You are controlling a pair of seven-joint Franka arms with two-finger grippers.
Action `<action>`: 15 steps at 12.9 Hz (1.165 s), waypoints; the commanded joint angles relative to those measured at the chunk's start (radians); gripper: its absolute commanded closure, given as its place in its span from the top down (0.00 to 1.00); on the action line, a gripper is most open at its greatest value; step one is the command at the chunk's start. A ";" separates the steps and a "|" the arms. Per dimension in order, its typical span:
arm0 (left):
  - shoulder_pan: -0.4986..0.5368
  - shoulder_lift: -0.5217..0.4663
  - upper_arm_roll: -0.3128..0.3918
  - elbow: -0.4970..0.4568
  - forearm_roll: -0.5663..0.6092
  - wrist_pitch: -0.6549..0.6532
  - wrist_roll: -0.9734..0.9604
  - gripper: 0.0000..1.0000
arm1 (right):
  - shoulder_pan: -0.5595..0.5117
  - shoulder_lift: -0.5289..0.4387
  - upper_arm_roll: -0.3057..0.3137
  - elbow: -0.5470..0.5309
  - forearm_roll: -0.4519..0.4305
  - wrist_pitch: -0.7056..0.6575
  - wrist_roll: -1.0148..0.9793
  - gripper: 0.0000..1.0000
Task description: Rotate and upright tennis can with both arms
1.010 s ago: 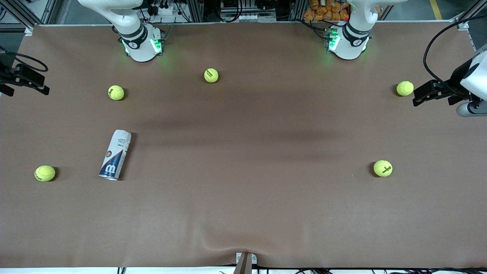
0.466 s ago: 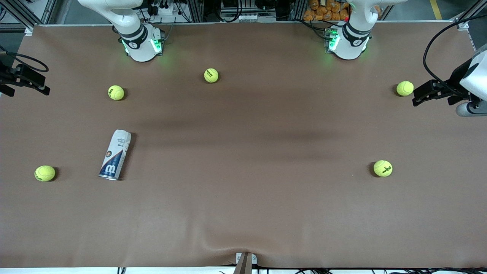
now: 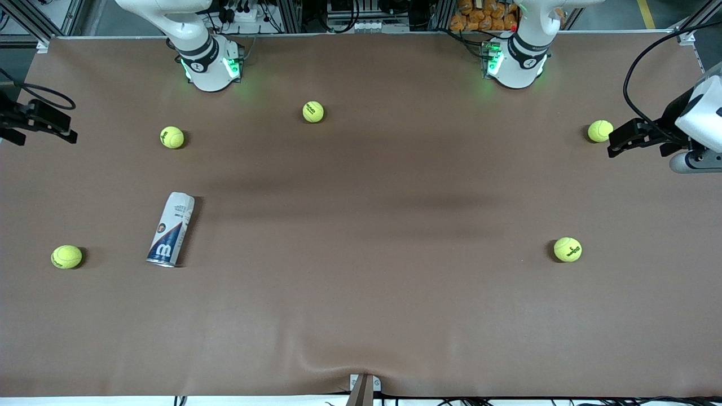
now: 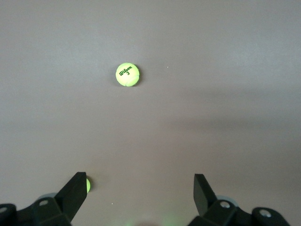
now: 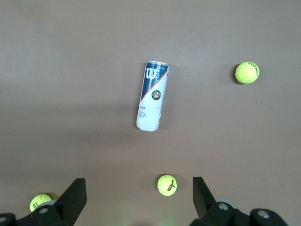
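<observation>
White-navy tennis can (image 5: 153, 95) lies flat in right wrist view; both tools spread

Both arms hang high, left gripper (image 4: 138, 195) and right gripper (image 5: 138, 197) spread wide, empty.

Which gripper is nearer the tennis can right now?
Right. The right gripper hangs at the right arm's end of the table, the end where the tennis can lies on its side. The left gripper hangs at the left arm's end, much farther off.
</observation>
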 commanded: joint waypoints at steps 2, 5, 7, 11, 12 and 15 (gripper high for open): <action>0.004 -0.002 -0.006 0.001 0.021 -0.011 -0.007 1.00 | 0.019 0.099 -0.006 0.010 0.016 -0.001 0.012 1.00; 0.010 -0.002 -0.006 0.001 0.019 -0.011 -0.006 1.00 | 0.056 0.196 -0.006 0.011 0.016 0.033 0.018 1.00; 0.012 -0.002 -0.006 -0.001 0.019 -0.011 -0.006 1.00 | 0.074 0.276 -0.006 0.011 0.016 0.089 0.018 1.00; 0.013 0.003 -0.006 -0.008 0.012 -0.008 -0.006 1.00 | 0.096 0.373 -0.006 0.005 0.018 0.139 0.018 1.00; 0.013 0.003 -0.006 -0.010 0.012 -0.008 -0.006 1.00 | 0.085 0.389 -0.006 0.004 0.018 0.149 0.014 1.00; 0.013 0.004 -0.006 -0.012 0.010 -0.005 -0.006 1.00 | 0.041 0.437 -0.006 -0.036 0.019 0.223 0.007 1.00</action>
